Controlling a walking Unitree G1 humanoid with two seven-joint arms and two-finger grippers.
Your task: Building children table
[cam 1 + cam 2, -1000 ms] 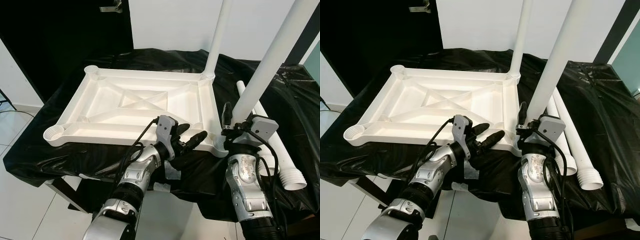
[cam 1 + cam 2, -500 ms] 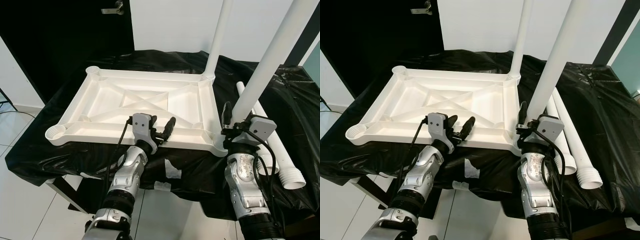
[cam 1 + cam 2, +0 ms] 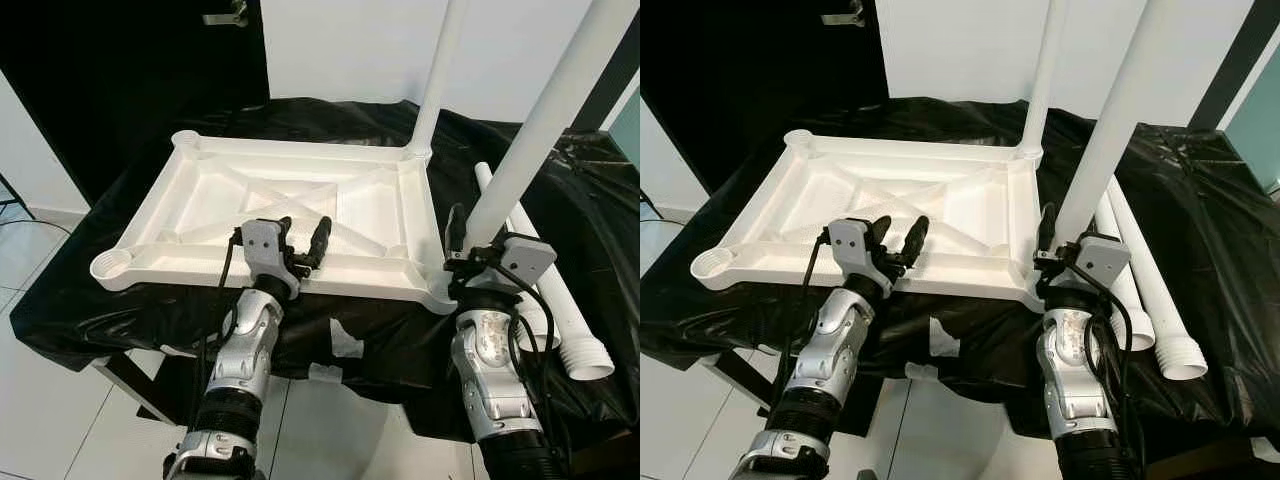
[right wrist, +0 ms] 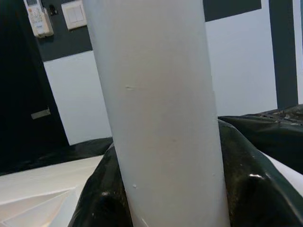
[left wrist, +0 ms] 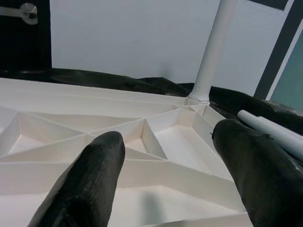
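Note:
The white tabletop lies underside up on a black-draped table. One white leg stands in its far right corner. A second leg stands at the near right corner, and my right gripper is shut on it low down. In the right wrist view this leg sits between the fingers. My left gripper is open over the tabletop's near rim, left of the middle, pointing across the ribs. The left wrist view shows the left gripper holding nothing. Empty sockets sit at the near left and far left corners.
Two loose white legs lie on the black cloth to the right of the tabletop. Scraps of tape hang on the cloth's front drop. A dark door stands behind on the left, with tiled floor below.
My left gripper has swung left from the near right corner, risen over the tabletop's near rim and turned to point away from me. The right gripper still holds the leg.

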